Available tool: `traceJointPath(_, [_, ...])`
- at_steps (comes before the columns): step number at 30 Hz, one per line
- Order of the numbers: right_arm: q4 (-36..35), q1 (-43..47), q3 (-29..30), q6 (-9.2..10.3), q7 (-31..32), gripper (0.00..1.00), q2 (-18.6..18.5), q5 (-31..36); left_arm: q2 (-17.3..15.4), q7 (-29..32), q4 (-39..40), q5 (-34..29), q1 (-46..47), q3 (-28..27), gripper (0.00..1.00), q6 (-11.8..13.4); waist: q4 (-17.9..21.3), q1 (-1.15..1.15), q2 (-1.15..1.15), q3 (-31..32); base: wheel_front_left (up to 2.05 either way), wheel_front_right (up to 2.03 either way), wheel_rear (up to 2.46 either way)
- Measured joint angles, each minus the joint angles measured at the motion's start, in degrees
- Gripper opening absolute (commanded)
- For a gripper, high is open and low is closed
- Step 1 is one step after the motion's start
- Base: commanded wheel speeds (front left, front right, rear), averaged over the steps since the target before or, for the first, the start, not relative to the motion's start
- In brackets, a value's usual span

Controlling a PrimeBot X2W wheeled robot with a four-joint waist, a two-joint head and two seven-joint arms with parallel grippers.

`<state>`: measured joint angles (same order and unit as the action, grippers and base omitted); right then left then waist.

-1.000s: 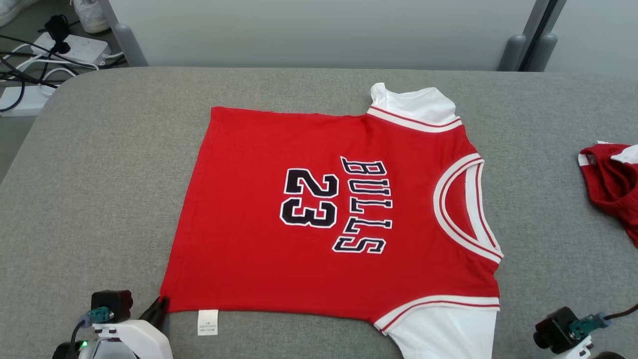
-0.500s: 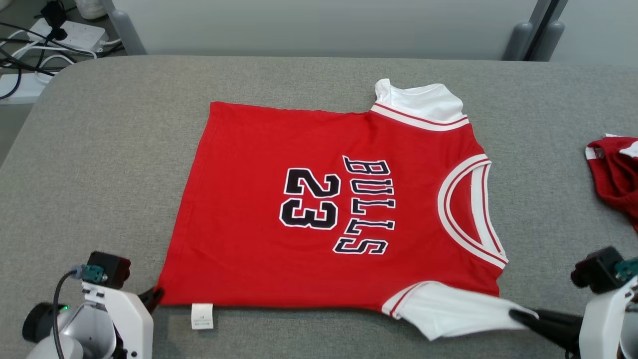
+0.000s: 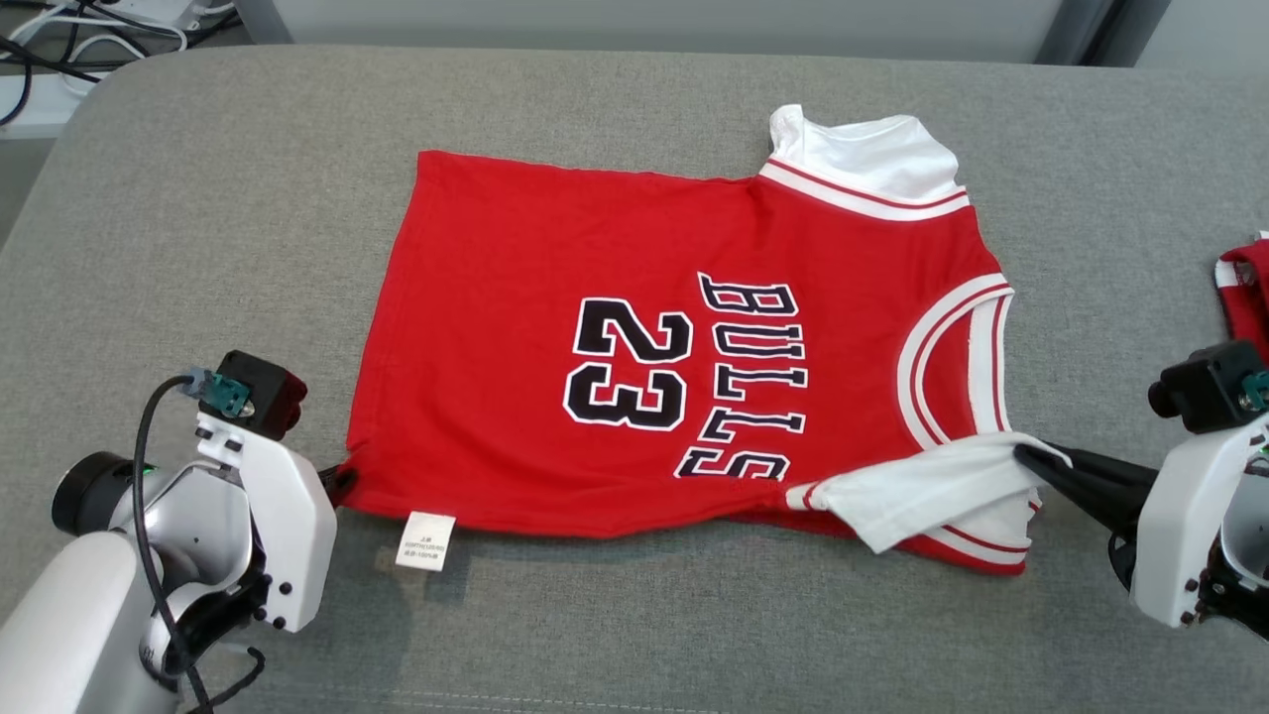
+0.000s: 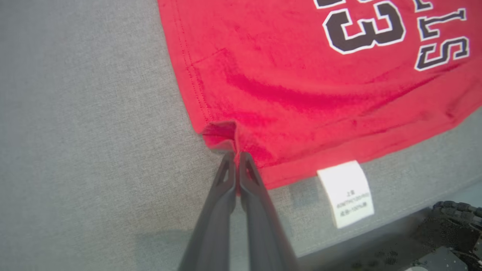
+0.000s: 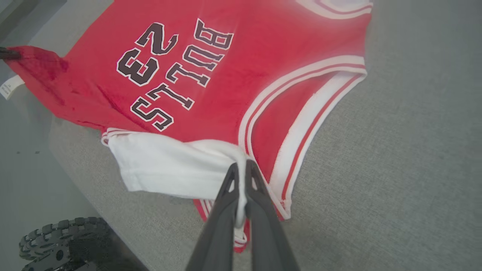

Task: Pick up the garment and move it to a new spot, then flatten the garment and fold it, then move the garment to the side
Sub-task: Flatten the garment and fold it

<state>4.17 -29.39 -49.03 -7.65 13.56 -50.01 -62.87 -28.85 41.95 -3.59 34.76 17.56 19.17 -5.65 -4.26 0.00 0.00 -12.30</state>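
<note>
Nearest the robot, the left tool (image 3: 342,483) was pinched together on the near hem corner of the garment (image 3: 496,297), a red jersey lettered BULLS 23. In the left wrist view its two fingers (image 4: 226,180) met on a small pucker of red cloth at that corner. Just beside it, a white care label (image 3: 426,540) hung out from the near hem over the grey bench (image 3: 198,198). Along the same edge, the right tool (image 3: 1021,456) was clamped on the tip of the near white sleeve (image 3: 922,491), which was drawn over onto the red body beside the striped neckline (image 3: 952,367). The near edge cast a shadow on the bench. Beyond that, the garment lay flat across the middle of the bench, hem toward the robot's left and neck toward its right. The far white sleeve (image 3: 872,159) lay spread at the far edge. A second red-and-white cloth (image 3: 1247,288) sat well apart at the right, and cables (image 3: 59,40) lay on the floor past the bench's far left corner.
</note>
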Motion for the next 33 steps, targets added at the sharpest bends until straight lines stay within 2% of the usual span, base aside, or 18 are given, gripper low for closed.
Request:
traceJointPath(6, [5.58,-4.24,-0.04,0.0,-0.56,0.0,2.75,1.31,0.54,3.45,-5.26,-1.03,6.48,2.83,0.0,-0.09,0.57,0.0,0.0,-2.01,0.0,0.0,0.0])
traceJointPath(11, [7.91,-6.36,-0.71,0.0,-1.78,0.0,3.74,1.6,1.88,2.11,-10.01,-1.38,10.86,4.17,0.0,-0.43,0.92,0.0,0.0,-3.25,0.0,0.0,0.0])
traceJointPath(18, [10.13,-9.37,-1.76,-0.01,-4.19,0.0,4.6,1.6,3.99,-6.04,-17.44,-3.09,16.49,6.1,0.0,-1.34,1.48,0.0,0.0,-5.31,0.0,0.0,0.0])
traceJointPath(33, [16.03,-15.28,-3.82,-0.01,-9.66,0.0,7.02,2.92,6.32,-24.38,-28.31,-4.7,22.84,8.98,0.0,-1.42,1.22,0.0,0.0,-8.28,0.0,0.0,0.0])
